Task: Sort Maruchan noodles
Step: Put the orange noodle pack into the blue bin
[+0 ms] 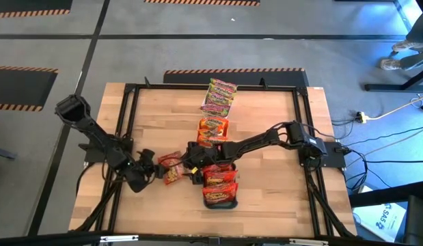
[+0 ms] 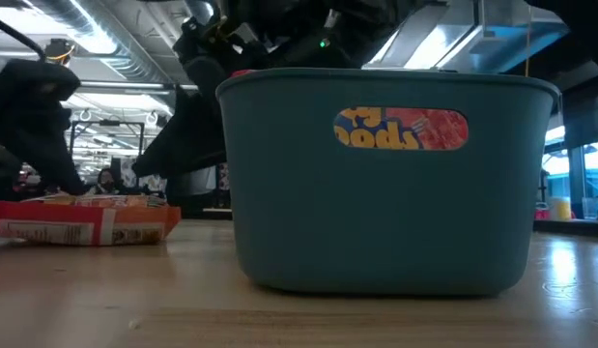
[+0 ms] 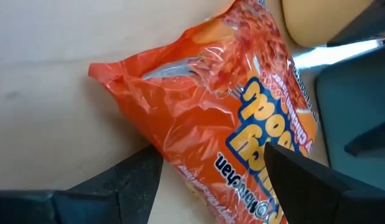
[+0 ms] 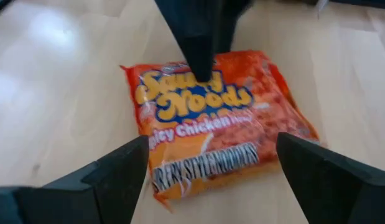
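We found the orange crinkled plastic noodle packet (image 1: 172,171) lying flat on the pale wooden surface (image 1: 266,116) just left of the teal plastic tray (image 2: 385,184) of red packets. The left pincer (image 3: 208,180) stood with its jaws apart astride one end; the right pincer (image 4: 208,180) hovered over it, jaws also apart. We judged the packet light, slick and brittle inside — best pinched gently across its short edges, not by the loose crimped end.
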Available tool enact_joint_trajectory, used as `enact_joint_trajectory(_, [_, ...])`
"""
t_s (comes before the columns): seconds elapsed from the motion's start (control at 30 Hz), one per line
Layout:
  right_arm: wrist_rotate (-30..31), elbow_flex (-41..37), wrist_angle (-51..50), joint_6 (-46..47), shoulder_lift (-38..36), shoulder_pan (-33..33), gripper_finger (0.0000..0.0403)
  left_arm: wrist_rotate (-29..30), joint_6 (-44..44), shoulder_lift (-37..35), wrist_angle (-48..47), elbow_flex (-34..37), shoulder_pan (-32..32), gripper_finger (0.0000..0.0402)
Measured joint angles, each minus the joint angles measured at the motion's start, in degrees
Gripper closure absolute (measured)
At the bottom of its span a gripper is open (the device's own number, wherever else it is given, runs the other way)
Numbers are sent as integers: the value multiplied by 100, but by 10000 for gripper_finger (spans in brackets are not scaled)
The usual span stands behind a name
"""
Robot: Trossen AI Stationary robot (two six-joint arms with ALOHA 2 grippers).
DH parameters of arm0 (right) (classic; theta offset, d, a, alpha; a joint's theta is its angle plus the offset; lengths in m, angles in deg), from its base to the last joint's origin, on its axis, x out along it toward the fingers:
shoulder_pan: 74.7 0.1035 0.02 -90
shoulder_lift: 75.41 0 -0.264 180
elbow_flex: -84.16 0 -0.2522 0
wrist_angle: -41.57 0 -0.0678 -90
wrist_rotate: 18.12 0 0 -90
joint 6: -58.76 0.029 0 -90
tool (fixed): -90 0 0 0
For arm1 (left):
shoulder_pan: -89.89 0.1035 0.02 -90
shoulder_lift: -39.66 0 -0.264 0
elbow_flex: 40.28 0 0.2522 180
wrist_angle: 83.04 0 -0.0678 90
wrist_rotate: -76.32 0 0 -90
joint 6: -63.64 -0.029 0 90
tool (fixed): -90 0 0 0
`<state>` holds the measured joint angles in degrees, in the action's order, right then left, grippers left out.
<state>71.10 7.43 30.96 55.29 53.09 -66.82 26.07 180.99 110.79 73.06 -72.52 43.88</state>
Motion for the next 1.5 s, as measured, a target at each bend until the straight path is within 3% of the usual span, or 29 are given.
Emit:
enact_joint_trajectory(0.47, [-80, -4, 79, 48, 182, -2, 61, 0, -1497, 2, 701, 4, 711, 141])
enact_joint_trajectory(0.73, [-78, -4, 75, 61, 182, 0, 61, -185, -2090, 2, 843, 4, 1026, 225])
enact_joint_trajectory(1.1, [-74, 2, 169, 71, 261, 0, 61, -127, -2721, 2, 1123, 4, 1136, 384])
enact_joint_trajectory(1.37, [33, 2, 135, 71, 260, 2, 61, -94, -3043, 2, 1111, 4, 1102, 400])
enact_joint_trajectory(1.5, [-5, 2, -161, 143, 104, 75, 61, -70, -3615, -70, 1127, -43, 927, 401])
